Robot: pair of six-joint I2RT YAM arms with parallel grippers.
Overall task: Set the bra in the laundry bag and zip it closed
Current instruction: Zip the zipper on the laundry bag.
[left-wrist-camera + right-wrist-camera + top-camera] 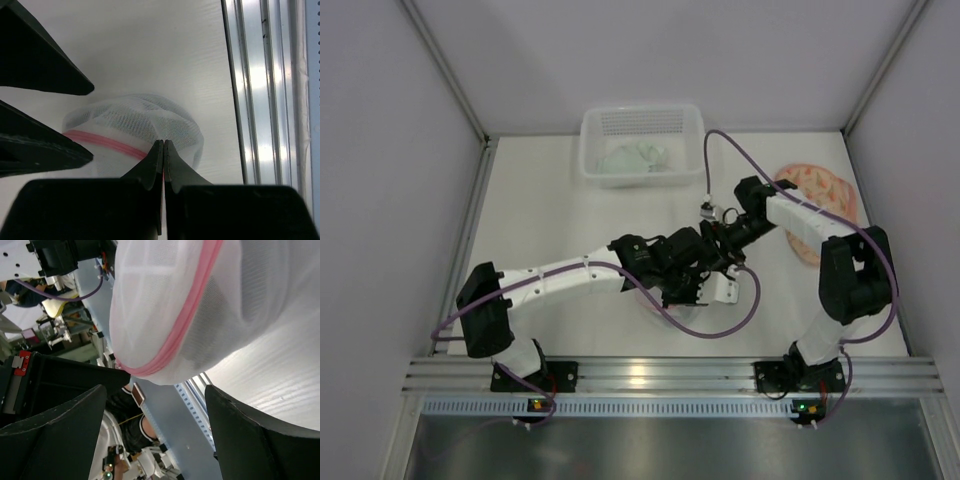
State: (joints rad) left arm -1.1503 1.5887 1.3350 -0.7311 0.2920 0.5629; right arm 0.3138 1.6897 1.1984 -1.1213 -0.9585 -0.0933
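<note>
The laundry bag [135, 125] is white mesh with a pink zipper band, and it bulges into a dome on the table. My left gripper [163, 143] is shut on its edge at the pink band. From above, that gripper [703, 285] meets the bag [723, 290] in front of the arms. My right gripper [160, 410] stands open, its fingers wide apart just below the bag [200, 300] and holding nothing. The same gripper [715, 258] hangs over the bag from the far right. A greyish shape shows through the mesh. I cannot make out the bra.
A white plastic basket [590, 150] with pale green fabric stands at the back centre. A peach patterned fabric piece [825, 190] lies at the right, partly under my right arm. The aluminium rail [260, 90] runs along the near edge, close to the bag.
</note>
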